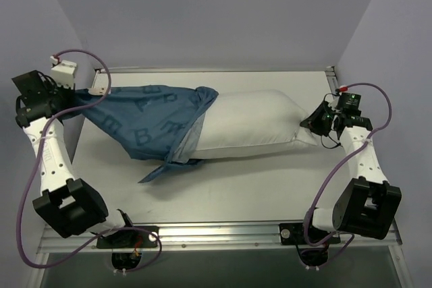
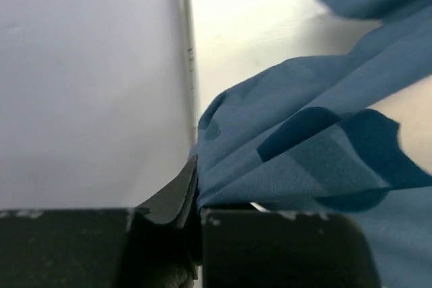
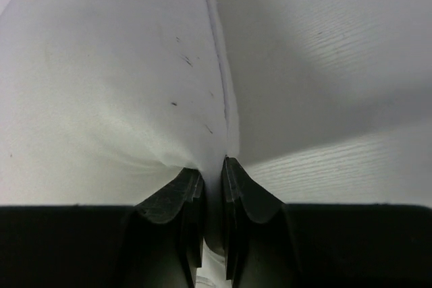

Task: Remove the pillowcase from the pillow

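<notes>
Half stripped, with left claw (image 2: 196, 190) pinching the dark blue letter-printed fabric pillowcase (image 1: 145, 123) and right claw (image 3: 212, 166) clamping the plain white stuffed pillow (image 1: 253, 126); next, likely, a leftward pull.

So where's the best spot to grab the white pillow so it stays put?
Pinch the pillow at its bare right end, on the thin seam, coming from the right. That end sticks out of the pillowcase, and the seam is flat enough, as the right tool shows.
</notes>
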Motion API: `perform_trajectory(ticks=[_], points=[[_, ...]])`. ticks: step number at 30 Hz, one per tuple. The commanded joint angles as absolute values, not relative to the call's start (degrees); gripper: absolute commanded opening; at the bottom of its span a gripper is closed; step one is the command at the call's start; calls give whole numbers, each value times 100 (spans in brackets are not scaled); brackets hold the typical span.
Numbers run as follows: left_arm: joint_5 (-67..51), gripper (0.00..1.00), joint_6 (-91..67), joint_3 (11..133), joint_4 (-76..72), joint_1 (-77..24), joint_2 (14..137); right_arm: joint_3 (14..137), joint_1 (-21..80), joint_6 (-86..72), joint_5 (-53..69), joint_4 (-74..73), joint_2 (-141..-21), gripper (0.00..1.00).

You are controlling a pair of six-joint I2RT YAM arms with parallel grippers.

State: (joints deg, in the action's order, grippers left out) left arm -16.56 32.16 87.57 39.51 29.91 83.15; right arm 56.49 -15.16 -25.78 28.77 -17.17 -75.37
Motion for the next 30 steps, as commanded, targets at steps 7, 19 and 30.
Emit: perform_trajectory(ticks=[7, 19, 30], points=[[-2100, 2, 2445, 7137, 3094, 1617, 7497, 6670, -915, -1758, 38, -2539, -6952, 64], [-2241, 2, 2312, 7409, 3313, 1608, 7497, 9877, 2907, -1178, -2603, -3637, -8883, 53], [-2583, 2, 1478, 8840, 3875, 1608, 7383, 6930, 3665, -2126, -1433, -2514, -10106, 0]])
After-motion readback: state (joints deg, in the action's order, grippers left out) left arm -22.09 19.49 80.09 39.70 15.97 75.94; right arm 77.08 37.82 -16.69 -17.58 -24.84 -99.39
